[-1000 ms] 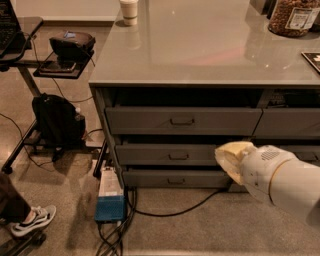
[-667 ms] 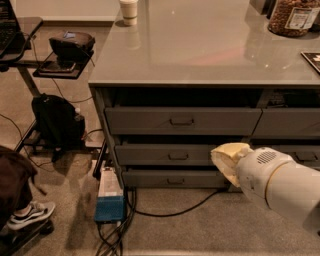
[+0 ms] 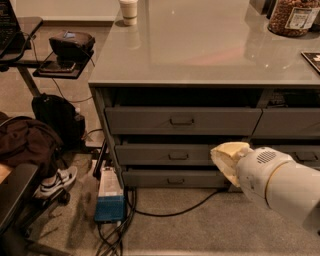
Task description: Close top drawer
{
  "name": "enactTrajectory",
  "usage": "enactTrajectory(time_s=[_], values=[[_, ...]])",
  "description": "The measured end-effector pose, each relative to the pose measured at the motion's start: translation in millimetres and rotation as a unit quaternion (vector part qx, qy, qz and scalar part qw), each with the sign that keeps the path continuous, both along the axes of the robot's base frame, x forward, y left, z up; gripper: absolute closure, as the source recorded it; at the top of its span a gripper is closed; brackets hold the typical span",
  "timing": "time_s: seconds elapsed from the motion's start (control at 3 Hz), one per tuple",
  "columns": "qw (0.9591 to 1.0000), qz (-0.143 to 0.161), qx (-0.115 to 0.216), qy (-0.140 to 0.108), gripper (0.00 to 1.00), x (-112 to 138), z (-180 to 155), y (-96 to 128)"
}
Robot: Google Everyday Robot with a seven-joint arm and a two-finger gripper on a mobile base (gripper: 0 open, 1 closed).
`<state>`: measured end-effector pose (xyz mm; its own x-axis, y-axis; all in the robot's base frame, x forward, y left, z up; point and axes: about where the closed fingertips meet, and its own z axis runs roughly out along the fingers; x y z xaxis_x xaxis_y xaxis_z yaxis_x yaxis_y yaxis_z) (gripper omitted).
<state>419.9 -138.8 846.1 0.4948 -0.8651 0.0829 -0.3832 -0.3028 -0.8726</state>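
The top drawer [image 3: 182, 121] is the wide dark-grey front with one small central handle [image 3: 182, 120], right under the grey countertop [image 3: 200, 50]. A dark gap shows above the front, and the drawer's inside is hidden. My gripper [image 3: 227, 159] is a pale yellow tip on a white arm [image 3: 280, 182] that comes in from the lower right. It hangs in front of the right end of the middle drawer [image 3: 170, 155], below the top drawer and right of its handle. It holds nothing that I can see.
A third drawer [image 3: 175, 179] sits lowest. A blue box [image 3: 110, 202] and cables [image 3: 165, 212] lie on the floor at the cabinet's left foot. A person in dark clothes [image 3: 27, 142] with a sneaker [image 3: 57, 181] is at the left. A cup [image 3: 129, 11] and a jar [image 3: 292, 17] stand on the counter.
My gripper has shifted slightly to the left, staying at the middle drawer's height. The person in dark clothes has moved further into view at the left.
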Motion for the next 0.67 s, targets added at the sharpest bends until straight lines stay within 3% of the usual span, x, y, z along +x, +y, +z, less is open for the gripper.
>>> enactTrajectory(time_s=[0.33,0.67], values=[[1.0,0.0,0.0,0.0,0.11,0.0,0.0,0.0],[1.0,0.0,0.0,0.0,0.0,0.0,0.0,0.0]])
